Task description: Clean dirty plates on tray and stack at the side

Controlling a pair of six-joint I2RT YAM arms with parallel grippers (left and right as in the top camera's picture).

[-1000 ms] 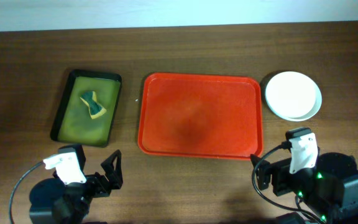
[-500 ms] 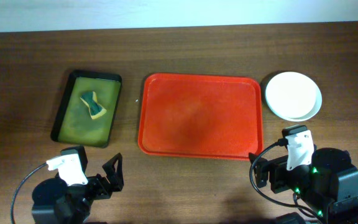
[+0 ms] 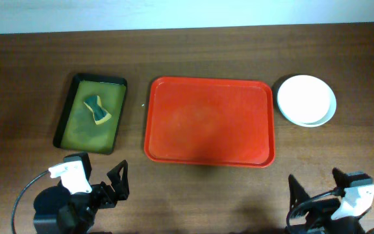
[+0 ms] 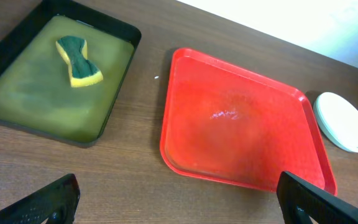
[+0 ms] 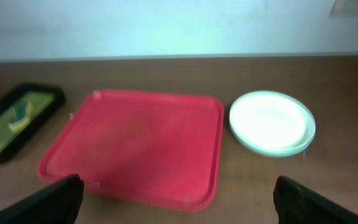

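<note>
The red tray (image 3: 210, 122) lies bare at the table's middle; it also shows in the left wrist view (image 4: 241, 127) and the right wrist view (image 5: 135, 143). The plates (image 3: 306, 99) sit stacked on the table just right of the tray, also seen in the left wrist view (image 4: 345, 122) and the right wrist view (image 5: 271, 122). My left gripper (image 3: 117, 183) is open and empty near the front edge, left of the tray (image 4: 179, 202). My right gripper (image 3: 317, 192) is open and empty at the front right (image 5: 179, 198), well in front of the plates.
A dark tray of yellow-green liquid (image 3: 91, 112) holds a yellow-and-green sponge (image 3: 97, 109) at the left, also in the left wrist view (image 4: 78, 60). Bare wood table (image 3: 206, 188) lies between tray and front edge.
My right arm has drawn back toward the front edge and lower right of the overhead view. The left arm, tray and plates have not moved.
</note>
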